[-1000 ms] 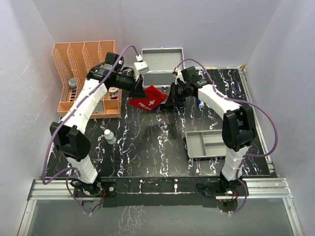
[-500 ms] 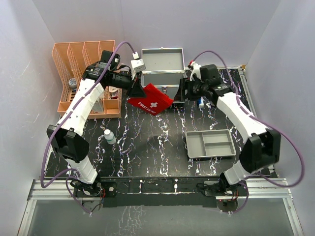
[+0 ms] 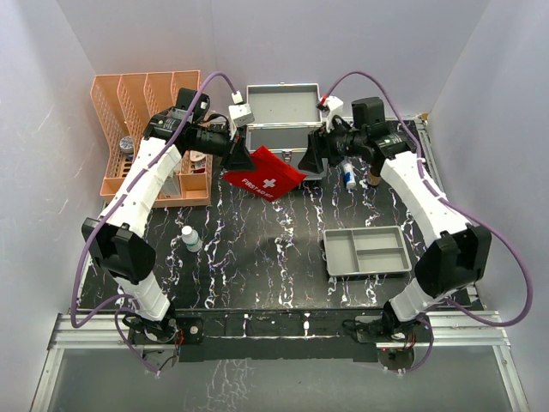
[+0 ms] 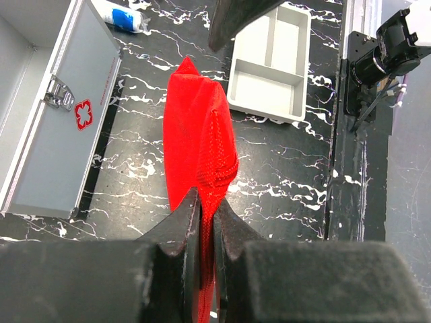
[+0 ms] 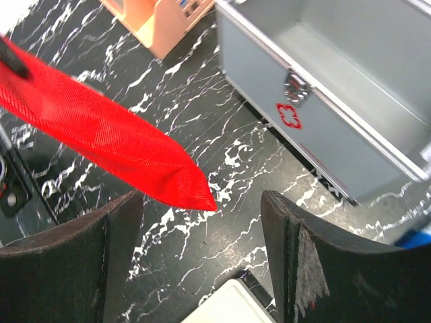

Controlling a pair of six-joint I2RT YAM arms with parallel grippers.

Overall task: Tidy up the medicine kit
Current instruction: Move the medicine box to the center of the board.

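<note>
Now that the right gripper (image 3: 314,159) has sprung its jaws wide and drawn back toward the right, the red pouch (image 3: 264,176) is carried by the left gripper (image 4: 202,202) alone. A second ago both arms were crowded onto the pouch; half a second ago the right one was already pulling away. The left gripper's fingers are pinched tight on one edge of the fabric, which stretches out from them in a long fold. In the right wrist view the pouch's pointed corner sits between the spread fingers and touches neither. I read this as a handover still under way, with the pouch about to pass to the right arm.

The medicine kit (image 3: 279,137) stands at the back of the table with its lid up and its grey inside showing. It is just behind the pouch, its latch with the red mark facing the arms. The left gripper hangs near its front left corner and the right near its front right. Whether the pouch's far corner brushes the case front I cannot tell from above.
</note>
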